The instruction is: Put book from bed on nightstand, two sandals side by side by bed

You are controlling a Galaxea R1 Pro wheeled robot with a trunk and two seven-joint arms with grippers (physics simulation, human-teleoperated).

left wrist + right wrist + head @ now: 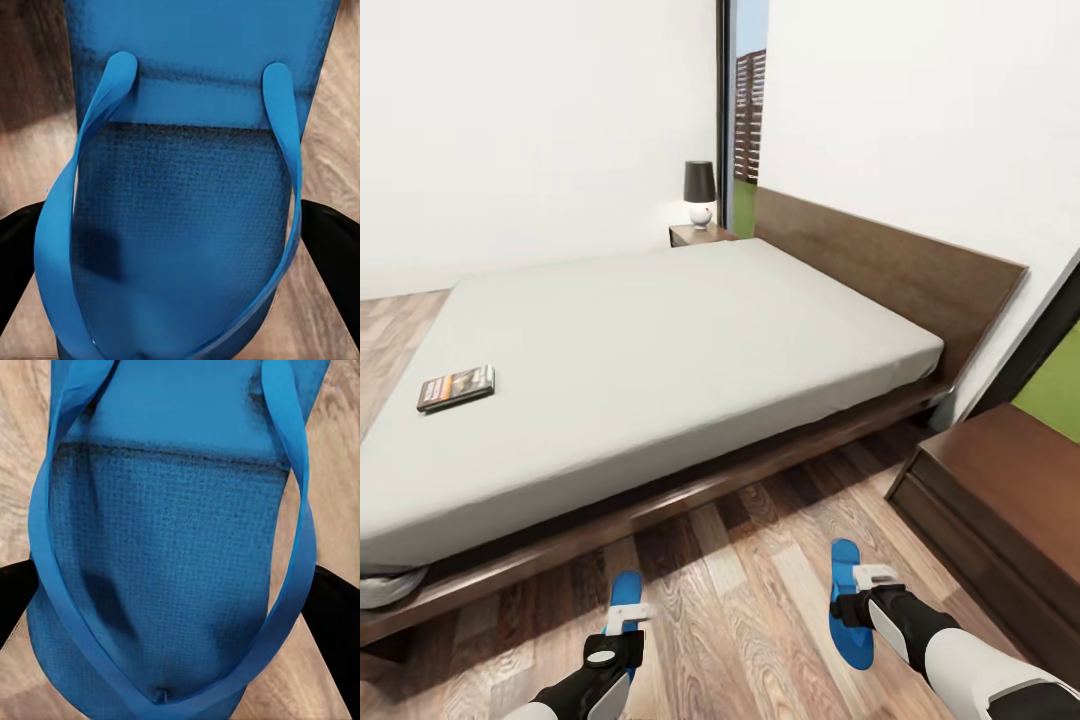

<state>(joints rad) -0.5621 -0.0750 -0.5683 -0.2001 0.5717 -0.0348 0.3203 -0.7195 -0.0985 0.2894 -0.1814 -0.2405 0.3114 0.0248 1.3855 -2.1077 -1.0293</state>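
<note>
The book (456, 387) lies flat on the grey mattress of the bed (660, 350), near its left edge. Two blue sandals are low over the wood floor in front of the bed, heels toward it and well apart. My left gripper (624, 622) is shut on the left sandal (625, 590), and the black fingers (334, 259) press its two edges (180, 195). In the same way my right gripper (868, 592) holds the right sandal (846, 565), with its fingers (337, 622) against the sandal's sides (172, 547). One nightstand (1010, 490) stands at the right and another nightstand (698, 236) beyond the bed.
A black-shaded lamp (700, 192) stands on the far nightstand beside a window strip. The bed frame's dark wooden rail (690, 490) runs just ahead of both sandals. Wood floor lies between the two sandals and to the bed's left.
</note>
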